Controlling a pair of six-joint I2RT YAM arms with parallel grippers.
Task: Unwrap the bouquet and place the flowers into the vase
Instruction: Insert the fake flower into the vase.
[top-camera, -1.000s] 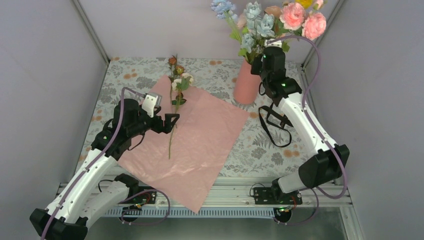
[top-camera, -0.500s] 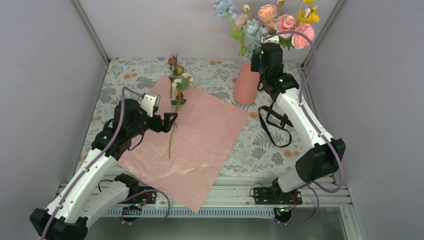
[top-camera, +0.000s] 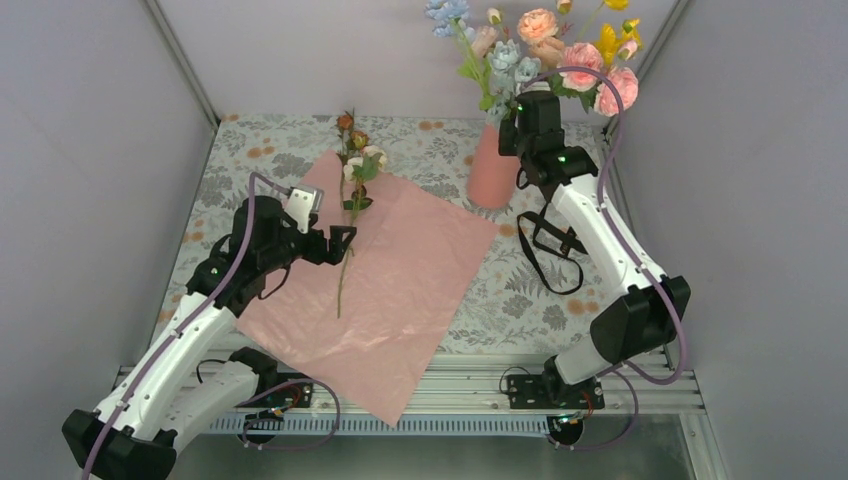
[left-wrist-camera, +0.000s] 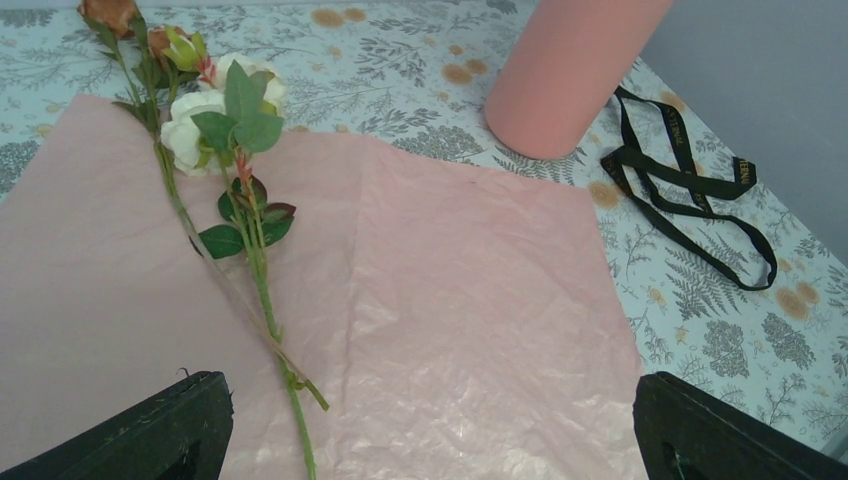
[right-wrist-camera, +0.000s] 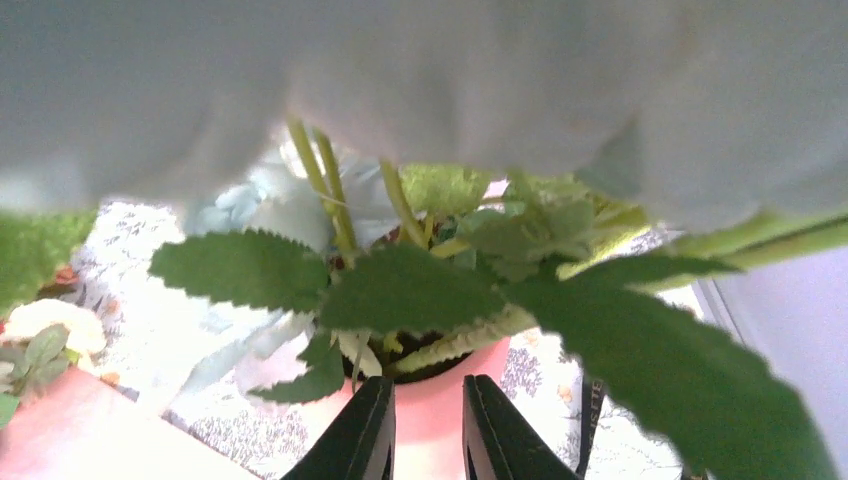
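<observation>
The pink paper sheet lies spread flat on the worktop, its near corner hanging over the front rail, so the bouquet counts as unwrapped. On its far left part lie a few loose stems, blooms pointing away and stalks toward the arms. The left gripper hangs over those stalks with its jaws spread wide and nothing in them. It seems lined up to take the stalks low down, where they are bare. A black ribbon lies loose to the right of the paper, out of the way. Further back the vase stands upright just off the paper's far corner, with most of the flowers in it. The right gripper sits close above the rim among the leaves, fingers only a crack apart and empty, so the bunch stands on its own.
</observation>
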